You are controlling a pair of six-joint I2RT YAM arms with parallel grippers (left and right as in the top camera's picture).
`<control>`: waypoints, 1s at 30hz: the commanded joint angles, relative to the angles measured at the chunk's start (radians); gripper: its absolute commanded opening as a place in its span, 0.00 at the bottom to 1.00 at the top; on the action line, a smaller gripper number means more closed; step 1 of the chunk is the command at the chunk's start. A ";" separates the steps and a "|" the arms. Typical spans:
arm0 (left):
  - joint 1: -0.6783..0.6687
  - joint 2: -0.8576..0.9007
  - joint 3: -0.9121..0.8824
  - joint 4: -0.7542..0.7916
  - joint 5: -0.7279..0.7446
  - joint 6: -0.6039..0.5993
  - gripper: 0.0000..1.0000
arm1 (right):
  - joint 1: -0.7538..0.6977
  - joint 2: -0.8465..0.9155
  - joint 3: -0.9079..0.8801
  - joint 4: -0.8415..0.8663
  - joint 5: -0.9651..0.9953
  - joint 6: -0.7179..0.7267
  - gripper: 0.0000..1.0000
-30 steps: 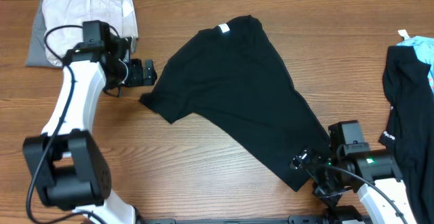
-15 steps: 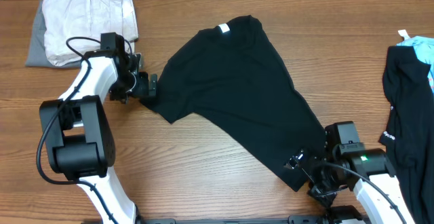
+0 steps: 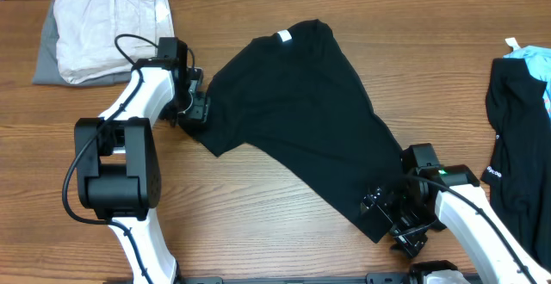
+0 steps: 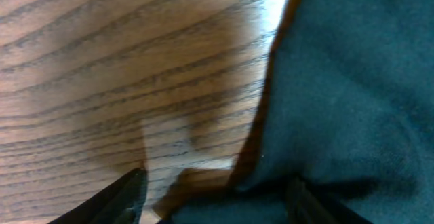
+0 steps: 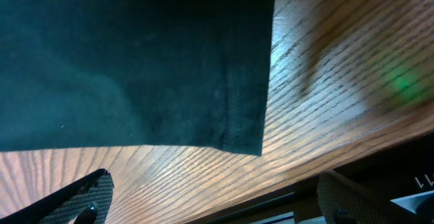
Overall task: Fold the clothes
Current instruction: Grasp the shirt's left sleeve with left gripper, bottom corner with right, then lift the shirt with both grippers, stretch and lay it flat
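Note:
A black short-sleeved T-shirt (image 3: pixel 301 112) lies folded in half lengthwise and slanted on the wooden table, its white tag (image 3: pixel 283 36) at the collar at the back. My left gripper (image 3: pixel 200 110) is at the shirt's left sleeve edge. In the left wrist view its jaws (image 4: pixel 217 207) are open, low over the table, with the sleeve's edge (image 4: pixel 339 102) lying between them. My right gripper (image 3: pixel 383 211) is at the shirt's bottom hem corner. In the right wrist view its jaws (image 5: pixel 217 203) are open wide, and the hem corner (image 5: pixel 237 125) lies just ahead of them, not between them.
A folded cream garment (image 3: pixel 112 21) lies on a grey one (image 3: pixel 43 64) at the back left. A black garment (image 3: pixel 516 138) with a light blue piece (image 3: pixel 535 60) lies at the right edge. The table's front edge (image 5: pixel 325 173) runs close under my right gripper.
My left gripper has come down at the shirt's left sleeve. My right gripper has come down towards the hem corner. The shirt has not moved.

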 commanded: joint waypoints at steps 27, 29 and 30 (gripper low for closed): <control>0.002 0.097 -0.026 0.019 -0.024 -0.031 0.39 | 0.006 0.040 -0.134 0.157 -0.032 0.056 0.04; 0.002 0.097 -0.022 0.014 -0.024 -0.054 0.20 | 0.006 0.040 -0.126 0.158 -0.025 0.056 0.04; 0.002 0.097 -0.012 0.002 -0.024 -0.072 0.11 | 0.006 0.040 -0.116 0.155 -0.025 0.056 0.04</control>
